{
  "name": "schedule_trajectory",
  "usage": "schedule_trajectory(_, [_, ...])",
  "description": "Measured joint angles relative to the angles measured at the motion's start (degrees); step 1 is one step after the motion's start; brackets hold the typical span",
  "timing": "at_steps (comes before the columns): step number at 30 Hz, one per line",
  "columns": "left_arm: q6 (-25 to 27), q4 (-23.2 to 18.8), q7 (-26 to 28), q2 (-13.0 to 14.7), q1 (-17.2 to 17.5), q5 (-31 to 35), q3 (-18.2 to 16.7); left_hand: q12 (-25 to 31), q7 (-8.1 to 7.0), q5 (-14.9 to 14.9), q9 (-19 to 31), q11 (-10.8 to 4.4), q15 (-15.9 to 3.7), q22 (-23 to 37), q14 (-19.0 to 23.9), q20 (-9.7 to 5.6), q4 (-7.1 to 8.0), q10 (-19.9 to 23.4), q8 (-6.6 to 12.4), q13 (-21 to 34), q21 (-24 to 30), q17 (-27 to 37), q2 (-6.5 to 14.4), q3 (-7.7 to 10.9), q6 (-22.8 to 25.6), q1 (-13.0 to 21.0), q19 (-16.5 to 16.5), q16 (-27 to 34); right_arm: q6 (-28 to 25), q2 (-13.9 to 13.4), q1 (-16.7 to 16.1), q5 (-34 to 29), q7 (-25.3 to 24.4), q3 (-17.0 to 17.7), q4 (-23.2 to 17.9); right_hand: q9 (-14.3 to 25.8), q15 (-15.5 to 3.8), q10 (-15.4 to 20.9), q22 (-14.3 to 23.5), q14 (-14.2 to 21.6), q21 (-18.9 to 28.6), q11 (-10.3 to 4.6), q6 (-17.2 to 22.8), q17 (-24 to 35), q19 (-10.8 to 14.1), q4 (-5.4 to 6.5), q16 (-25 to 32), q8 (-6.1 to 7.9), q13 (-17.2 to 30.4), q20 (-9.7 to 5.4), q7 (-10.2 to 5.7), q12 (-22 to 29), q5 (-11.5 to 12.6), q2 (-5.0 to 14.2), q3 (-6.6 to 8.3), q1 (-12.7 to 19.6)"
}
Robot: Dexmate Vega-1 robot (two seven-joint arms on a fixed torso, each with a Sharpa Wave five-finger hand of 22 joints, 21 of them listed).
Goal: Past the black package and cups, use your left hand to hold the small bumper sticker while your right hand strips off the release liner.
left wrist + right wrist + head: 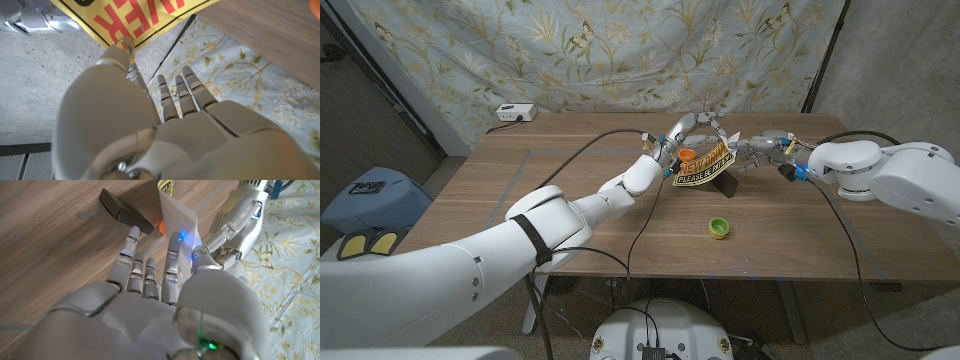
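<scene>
My left hand (672, 141) pinches the bumper sticker (702, 166) aloft so my right hand (757, 152), at three o'clock, pinches its liner (179, 227).

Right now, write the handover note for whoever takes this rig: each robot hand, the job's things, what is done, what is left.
Left robot hand: holds the yellow bumper sticker up above the table's far middle; its thumb presses the printed face in the left wrist view.
Right robot hand: at the sticker's right edge, pinching the white backing in the right wrist view.
Black package lies under the sticker, orange cup behind it, green cup nearer the robot.
Done: sticker lifted, both hands on it.
Left: strip the release liner; no separation visible yet.
</scene>
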Motion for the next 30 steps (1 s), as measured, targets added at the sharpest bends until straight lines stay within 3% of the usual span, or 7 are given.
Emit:
schedule_trajectory(14, [0.9,0.1,-1.0,0.1,0.0,-0.4,-0.1,0.0,0.10,0.0,0.4,0.00,-0.20,0.0,0.2,-0.30,0.00,0.0,0.00,0.0,0.0,0.0,0.4,-0.47,-0.1,0.4,0.3,0.0,1.1,0.0,-1.4,0.8,-0.8,1.1,0.3,-1.4,-0.41,3.7,0.2,2.5,0.0,-0.22,4.4,0.8,1.0,0.86,1.4,1.28,0.0,-1.03,-1.99,0.6,0.0,1.47,2.44,0.9])
schedule_trajectory(30, [2.0,0.1,-1.8,0.1,-0.1,-0.9,-0.3,0.0,0.10,0.0,0.5,-0.21,-0.52,0.0,-0.1,-0.61,-0.01,0.2,-0.01,0.0,0.0,0.0,0.5,-0.47,-0.3,0.3,0.0,0.0,1.3,0.3,-1.5,0.5,-1.7,0.9,0.8,-0.9,-0.69,5.0,0.2,3.3,0.4,-0.28,5.6,1.3,1.7,0.31,2.1,2.38,-0.2,-2.53,-2.33,0.7,0.0,1.95,4.58,2.6])
